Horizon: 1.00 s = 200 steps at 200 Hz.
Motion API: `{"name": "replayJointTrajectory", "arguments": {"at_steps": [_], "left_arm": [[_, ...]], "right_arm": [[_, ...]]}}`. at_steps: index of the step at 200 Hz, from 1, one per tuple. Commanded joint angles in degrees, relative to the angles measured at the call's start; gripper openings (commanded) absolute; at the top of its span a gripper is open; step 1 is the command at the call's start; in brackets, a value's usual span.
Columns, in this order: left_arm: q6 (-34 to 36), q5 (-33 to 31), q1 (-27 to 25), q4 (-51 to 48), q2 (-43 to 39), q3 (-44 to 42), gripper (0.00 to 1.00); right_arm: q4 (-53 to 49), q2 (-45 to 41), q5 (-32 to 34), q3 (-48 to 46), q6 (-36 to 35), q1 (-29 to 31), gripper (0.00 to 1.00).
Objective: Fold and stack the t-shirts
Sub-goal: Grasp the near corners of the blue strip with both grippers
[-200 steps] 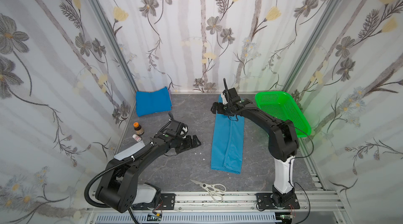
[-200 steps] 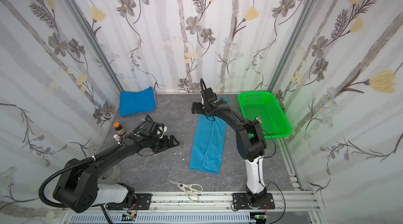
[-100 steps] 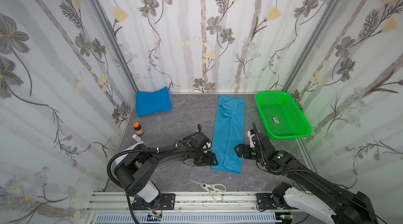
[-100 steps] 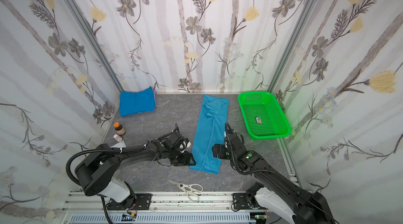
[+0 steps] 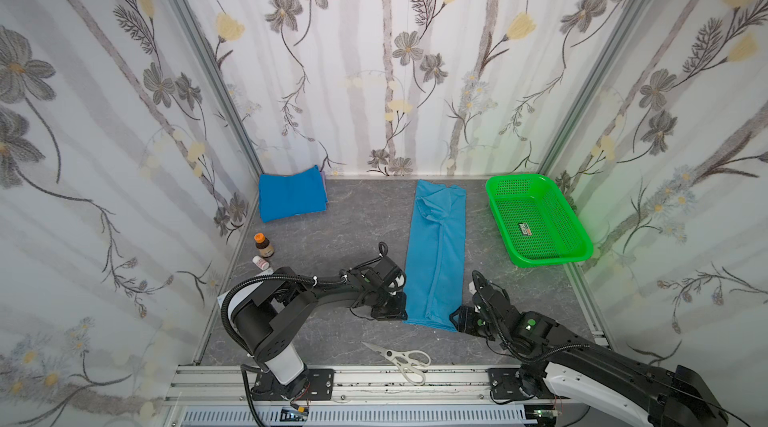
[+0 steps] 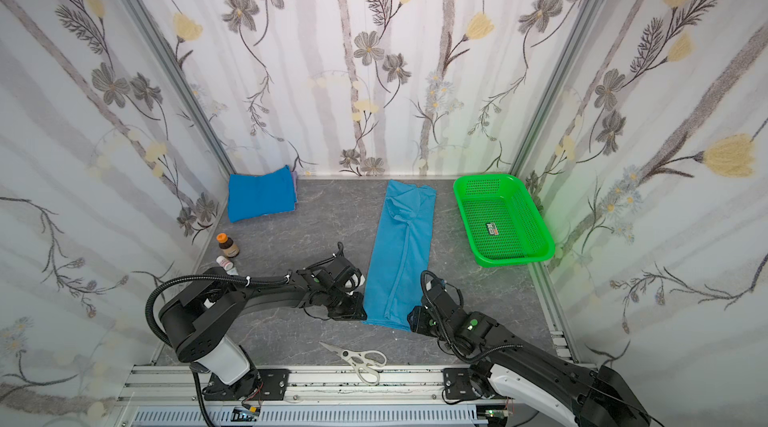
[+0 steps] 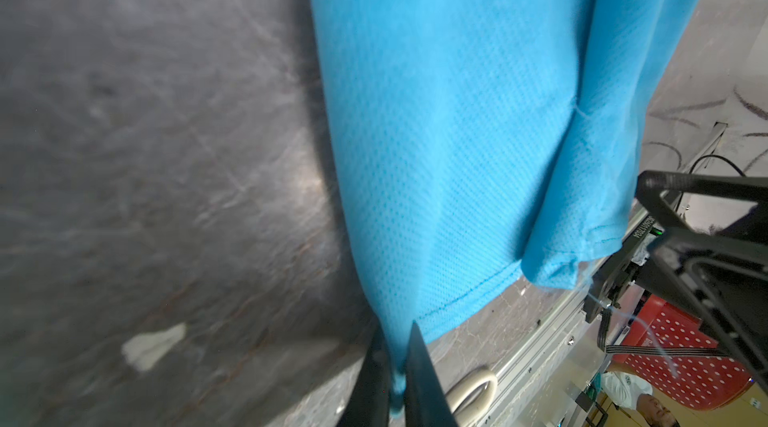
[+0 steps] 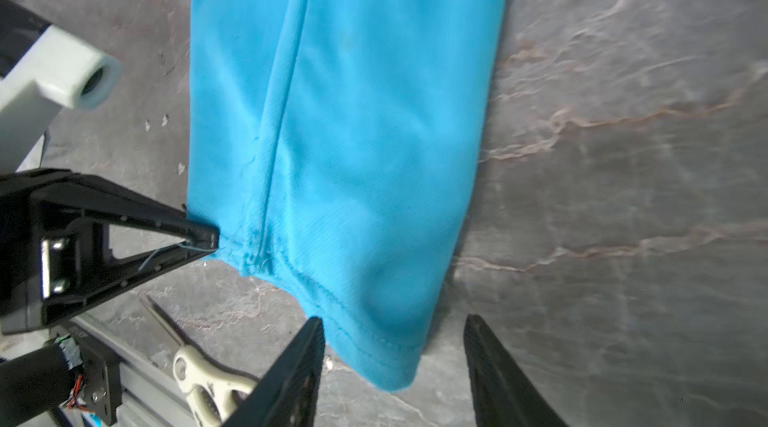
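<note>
On light t-shirt (image 7: pixel 457 113), left end effector (image 7: pixel 395 348)

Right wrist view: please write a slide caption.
Left hand pinches one hem corner of the sky-blue t-shirt; open right hand straddles the other.

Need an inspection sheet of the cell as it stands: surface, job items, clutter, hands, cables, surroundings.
Surface: grey marbled tabletop, flat.
Job's things: light sky-blue t-shirt folded into a long strip at centre; darker blue t-shirt folded in the back left corner.
Clutter: green perforated plastic basket holding a small label; white-handled scissors near the front edge; brown orange-capped bottle and small white bottle at the left edge.
Hands: left hand shut on the strip's near corner; right hand open, jaws astride the other near corner.
Cables: black cable loop on the left side, clear of the cloth.
Surroundings: floral wallpaper panels on three sides.
</note>
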Motion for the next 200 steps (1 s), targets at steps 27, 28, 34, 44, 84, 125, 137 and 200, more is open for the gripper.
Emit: {"name": "replayJointTrajectory", "arguments": {"at_steps": [27, 28, 34, 44, 84, 125, 137, 200], "left_arm": [[0.1, -3.9, 0.0, -4.2, -0.6, -0.9, 0.06], [0.1, -3.9, -0.1, -4.1, -0.6, -0.9, 0.06], [0.1, -3.9, -0.1, -4.2, -0.7, -1.1, 0.06], [0.2, -4.2, 0.1, -4.3, -0.7, -1.4, 0.06], [1.0, -4.6, 1.0, -6.1, -1.2, -1.4, 0.00], [2.8, -4.7, 3.5, -8.6, -2.8, -1.8, 0.00], [3.1, -4.3, 3.8, -8.6, -2.8, -1.7, 0.00], [4.3, 0.6, 4.0, -7.7, -4.9, -2.1, 0.59]], "right_arm": [[4.2, 1.7, -0.9, -1.7, 3.1, 1.7, 0.27], [4.2, 1.8, -0.8, -1.7, 3.2, 1.7, 0.27], [4.2, 1.8, -0.8, -2.1, 3.3, 1.7, 0.21], [3.9, 2.1, -0.7, -2.8, 3.5, 1.7, 0.12], [1.3, 1.0, 1.2, -3.7, 4.4, 1.7, 0.00], [-2.0, -3.0, 2.6, -5.0, 4.3, 1.7, 0.01], [-0.9, -3.5, 2.0, -5.4, 4.0, 1.7, 0.12], [4.4, -5.0, -1.4, -6.2, 1.5, 1.7, 0.52]]}}
